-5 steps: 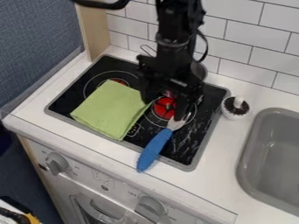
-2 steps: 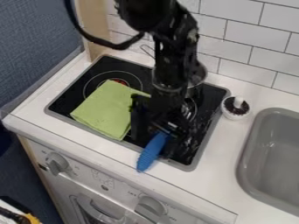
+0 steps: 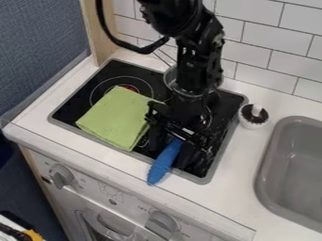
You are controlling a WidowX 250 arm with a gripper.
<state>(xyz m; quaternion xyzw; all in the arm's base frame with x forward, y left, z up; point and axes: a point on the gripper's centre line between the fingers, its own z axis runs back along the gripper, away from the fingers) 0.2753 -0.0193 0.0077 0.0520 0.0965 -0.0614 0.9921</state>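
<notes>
Your black two-finger gripper (image 3: 167,157) has come forward since a second ago. Its jaws are spread apart, with the blue, bumpy handle (image 3: 165,163) between them and the green, square cloth (image 3: 118,117) just beside them.

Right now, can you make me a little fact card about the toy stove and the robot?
Gripper: low over the stove, at the top of the blue handle
Blue handle: slanting, its lower end past the stove's front edge
Cloth: light green cloth, folded, on the left of the stove
Behind arm: round metal vessel, partly hidden
Right of stove: small white cup, dark inside, then a gray sink
Wall: white tiles
</notes>
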